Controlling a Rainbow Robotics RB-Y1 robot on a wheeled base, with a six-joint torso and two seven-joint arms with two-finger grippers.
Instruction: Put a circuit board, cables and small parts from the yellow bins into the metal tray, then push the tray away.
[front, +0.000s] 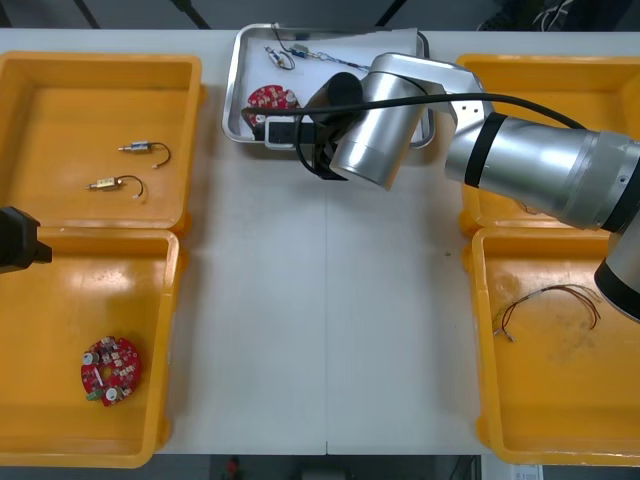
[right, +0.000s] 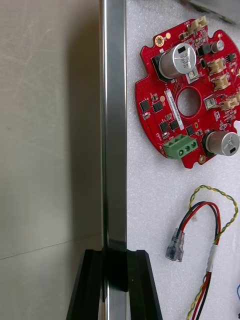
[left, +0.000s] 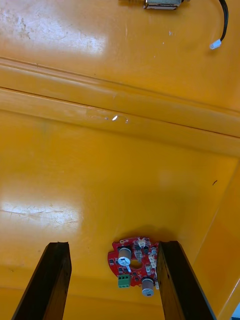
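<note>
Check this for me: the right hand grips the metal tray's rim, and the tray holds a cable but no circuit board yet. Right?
Not quite. The right hand does grip the metal tray's rim and a red and yellow cable lies inside, but a red circuit board is already in the tray too; the right wrist view shows it beside the cable.

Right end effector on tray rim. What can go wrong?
1. The right end effector grips the metal tray by its rim at only one point, so a push may swing the tray instead of sliding straight.
2. The circuit board and red and yellow cable lie loose beside that rim and may shift.
3. The tray sits near the far edge of the table; it may overhang.
The left end effector waits over a yellow bin.
</note>
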